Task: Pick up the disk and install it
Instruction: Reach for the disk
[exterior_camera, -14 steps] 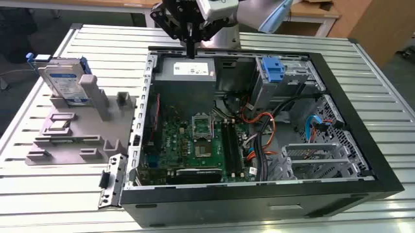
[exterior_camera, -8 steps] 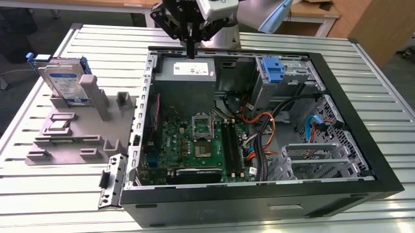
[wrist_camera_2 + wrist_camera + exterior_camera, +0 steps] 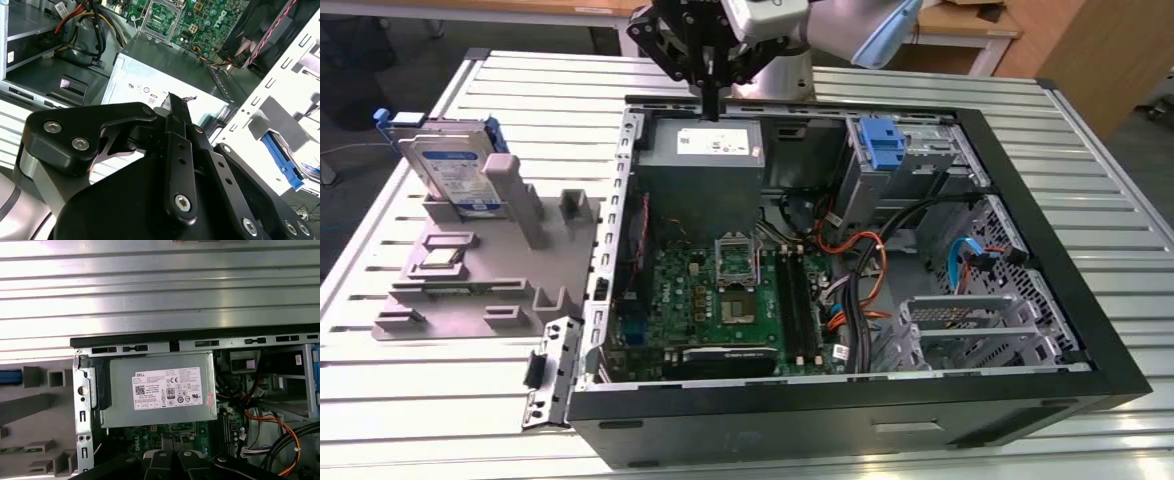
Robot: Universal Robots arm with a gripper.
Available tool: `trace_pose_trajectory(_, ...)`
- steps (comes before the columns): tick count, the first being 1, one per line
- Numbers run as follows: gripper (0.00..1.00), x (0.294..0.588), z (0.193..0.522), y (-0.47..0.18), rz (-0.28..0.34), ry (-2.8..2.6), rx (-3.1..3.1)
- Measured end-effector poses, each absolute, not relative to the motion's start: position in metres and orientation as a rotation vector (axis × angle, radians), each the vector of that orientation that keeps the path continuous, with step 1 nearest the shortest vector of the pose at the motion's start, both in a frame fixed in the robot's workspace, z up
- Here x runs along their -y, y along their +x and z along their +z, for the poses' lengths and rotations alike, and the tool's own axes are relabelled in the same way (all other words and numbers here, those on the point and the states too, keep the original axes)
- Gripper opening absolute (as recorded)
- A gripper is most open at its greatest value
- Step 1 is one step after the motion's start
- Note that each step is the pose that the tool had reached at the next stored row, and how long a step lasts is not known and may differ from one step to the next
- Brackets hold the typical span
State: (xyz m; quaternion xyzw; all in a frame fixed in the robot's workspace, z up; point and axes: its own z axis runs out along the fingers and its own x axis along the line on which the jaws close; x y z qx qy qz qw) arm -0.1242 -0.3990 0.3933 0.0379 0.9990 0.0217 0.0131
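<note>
End effector [image 3: 710, 110] closed, disk [image 3: 454, 168] well apart

The table [image 3: 440, 400] is ribbed bare aluminium with a dull brushed sheen. The computer case [image 3: 854, 420] has a matt black outer shell and unpainted grey sheet metal inside. Its power supply [image 3: 120, 395] is a matt grey metal box with a white paper sticker [image 3: 167, 389]. The motherboard [image 3: 720, 290] is green and faintly glossy. The disk [image 3: 454, 170] is silver-grey metal with blue plastic rails; its holder [image 3: 467, 290] is matt grey plastic. The jaws are matt black with shiny screw heads.
</note>
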Motion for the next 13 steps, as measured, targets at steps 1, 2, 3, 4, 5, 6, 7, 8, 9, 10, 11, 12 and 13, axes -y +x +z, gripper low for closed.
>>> trace_pose_trajectory(1, 0.10, 0.399, 0.393, -0.125, 0.068, 0.118, -3.112)
trace_pose_trajectory(2, 0.10, 0.399, 0.393, -0.127, 0.068, 0.118, -3.112)
trace_pose_trajectory(3, 0.10, 0.399, 0.393, -0.128, 0.068, 0.118, -3.112)
trace_pose_trajectory(4, 0.10, 0.399, 0.393, -0.129, 0.068, 0.118, -3.112)
trace_pose_trajectory(5, 0.10, 0.399, 0.393, -0.131, 0.068, 0.118, -3.112)
trace_pose_trajectory(6, 0.10, 0.399, 0.393, -0.132, 0.068, 0.118, -3.112)
trace_pose_trajectory(7, 0.10, 0.399, 0.393, -0.133, 0.068, 0.118, -3.112)
trace_pose_trajectory(8, 0.10, 0.399, 0.393, -0.134, 0.068, 0.118, -3.112)
trace_pose_trajectory(9, 0.10, 0.399, 0.393, -0.135, 0.068, 0.118, -3.112)
trace_pose_trajectory(10, 0.10, 0.399, 0.393, -0.136, 0.068, 0.118, -3.112)
trace_pose_trajectory(11, 0.10, 0.399, 0.393, -0.136, 0.068, 0.118, -3.112)
trace_pose_trajectory(12, 0.10, 0.399, 0.393, -0.137, 0.068, 0.118, -3.112)
trace_pose_trajectory(13, 0.10, 0.399, 0.393, -0.137, 0.068, 0.118, -3.112)
